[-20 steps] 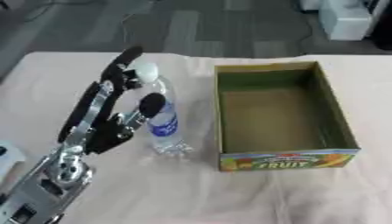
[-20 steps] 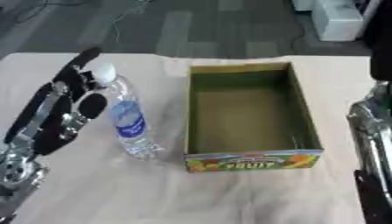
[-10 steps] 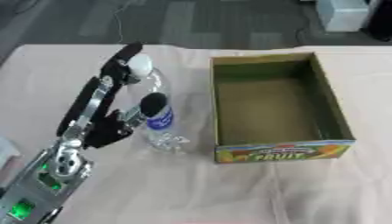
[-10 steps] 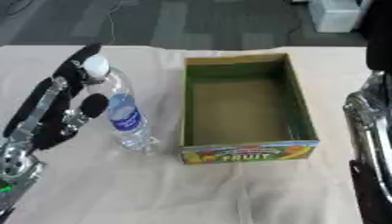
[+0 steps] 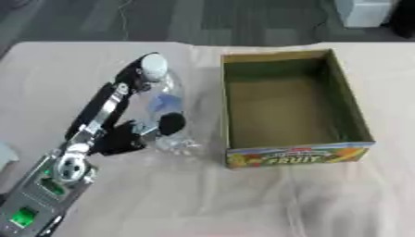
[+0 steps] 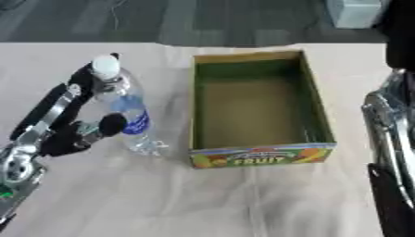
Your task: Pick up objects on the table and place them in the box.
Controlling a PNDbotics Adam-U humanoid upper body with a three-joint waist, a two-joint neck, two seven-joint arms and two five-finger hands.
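Left hand point(image 5: 122, 125) now closed around bottle point(image 6: 128, 113)

The bottle point(image 6: 129, 115) lies just left of the box point(image 6: 258, 153) — both on the table point(image 6: 243, 199). The left hand point(image 5: 122, 120) sits at the bottle's left side — touching it.

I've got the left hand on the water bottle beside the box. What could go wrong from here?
The left robot hand grips the bottle only from its left side, fingers along it and thumb across, so it may slip or roll away. The box wall rises close on the right, so a low carry could clip its rim and push it.
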